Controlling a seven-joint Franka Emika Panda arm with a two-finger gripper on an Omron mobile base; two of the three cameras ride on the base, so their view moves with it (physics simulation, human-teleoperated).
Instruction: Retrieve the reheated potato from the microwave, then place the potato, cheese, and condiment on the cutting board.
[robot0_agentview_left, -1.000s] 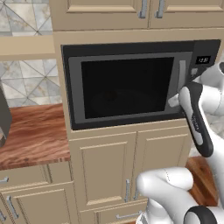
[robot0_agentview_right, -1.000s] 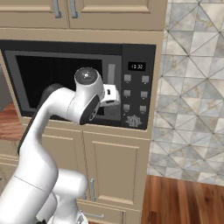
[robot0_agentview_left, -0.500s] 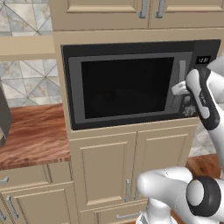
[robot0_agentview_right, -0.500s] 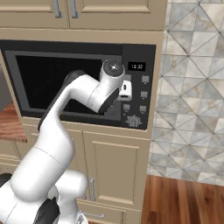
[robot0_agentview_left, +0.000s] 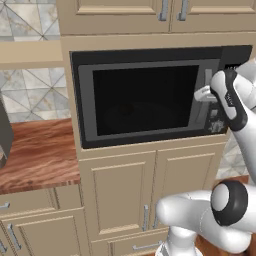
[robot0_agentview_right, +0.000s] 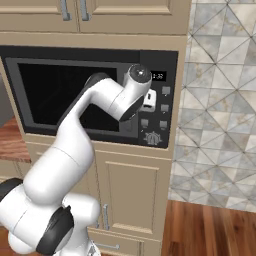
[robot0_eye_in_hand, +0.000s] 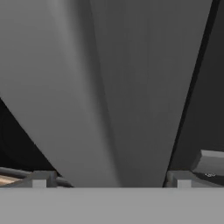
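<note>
One microwave (robot0_agentview_left: 150, 100), door shut; potato presumably sitting inside, unseen. Gripper (robot0_agentview_left: 202, 93) is pressing up to the door's upright handle (robot0_eye_in_hand: 113, 92) at its right edge; fingertips (robot0_eye_in_hand: 41, 179) are spreading either side, handle lying dead ahead between them.
</note>
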